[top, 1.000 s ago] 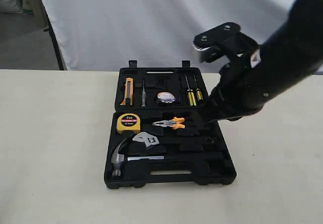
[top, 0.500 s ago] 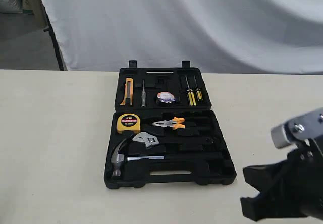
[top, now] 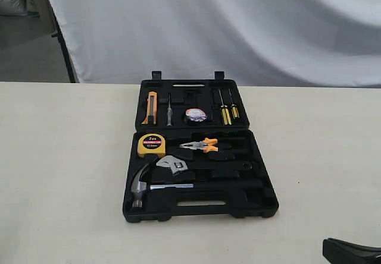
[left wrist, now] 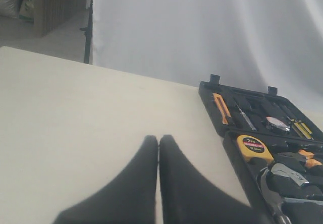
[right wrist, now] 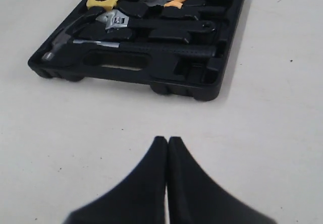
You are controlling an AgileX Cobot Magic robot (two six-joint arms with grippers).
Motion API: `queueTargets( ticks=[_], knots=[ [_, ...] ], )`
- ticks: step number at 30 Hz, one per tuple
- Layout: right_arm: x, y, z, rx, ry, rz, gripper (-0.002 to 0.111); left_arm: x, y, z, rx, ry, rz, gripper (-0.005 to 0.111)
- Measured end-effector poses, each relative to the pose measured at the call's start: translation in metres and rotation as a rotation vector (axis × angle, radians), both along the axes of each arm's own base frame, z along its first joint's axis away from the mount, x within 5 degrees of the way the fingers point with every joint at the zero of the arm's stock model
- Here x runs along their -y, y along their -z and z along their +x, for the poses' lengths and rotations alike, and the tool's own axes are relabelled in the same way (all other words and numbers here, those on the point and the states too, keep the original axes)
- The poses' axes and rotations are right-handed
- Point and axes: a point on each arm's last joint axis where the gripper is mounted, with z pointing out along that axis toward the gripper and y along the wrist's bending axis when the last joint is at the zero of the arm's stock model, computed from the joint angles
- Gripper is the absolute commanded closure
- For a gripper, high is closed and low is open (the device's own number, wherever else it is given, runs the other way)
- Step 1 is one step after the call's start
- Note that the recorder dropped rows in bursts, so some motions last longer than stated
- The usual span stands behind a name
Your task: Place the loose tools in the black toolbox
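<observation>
Open black toolbox (top: 262,207) holds hammer (top: 143,188), wrench (top: 172,166), tape roll (top: 195,115). Jaws pressed together, empty, on left gripper (left wrist: 158,138) and right gripper (right wrist: 167,139).

A wrinkled white cloth backdrop (top: 208,26) hangs behind the far edge of the cream tabletop (top: 59,157); grey floor (top: 30,56) surrounds a slanted black stand pole (top: 64,56).

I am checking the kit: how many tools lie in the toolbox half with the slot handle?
4: yellow tape measure at far left, orange-handled pliers right of it, adjustable wrench nearer than both, claw hammer beside the slot handle. Dark recesses may hide more.
</observation>
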Motion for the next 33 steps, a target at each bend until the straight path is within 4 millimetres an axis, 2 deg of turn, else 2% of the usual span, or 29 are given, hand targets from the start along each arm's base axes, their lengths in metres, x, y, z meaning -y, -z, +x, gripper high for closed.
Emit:
queueTargets(
  ticks=[4,9,24,29,33],
  knots=[
    [0.002,-0.006,0.001,0.079,0.019,0.043,0.109,0.0,0.0,0.0,0.0,0.0,0.0,0.106],
    [0.001,-0.01,0.001,0.176,-0.039,-0.008,0.109,0.0,0.0,0.0,0.0,0.0,0.0,0.106],
    [0.002,-0.014,-0.001,0.218,-0.048,-0.004,0.109,0.0,0.0,0.0,0.0,0.0,0.0,0.106],
    [0.018,-0.026,0.0,0.319,0.101,0.046,0.109,0.0,0.0,0.0,0.0,0.0,0.0,0.106],
    [0.036,-0.035,-0.009,0.418,0.255,0.081,0.109,0.0,0.0,0.0,0.0,0.0,0.0,0.106]
  ],
)
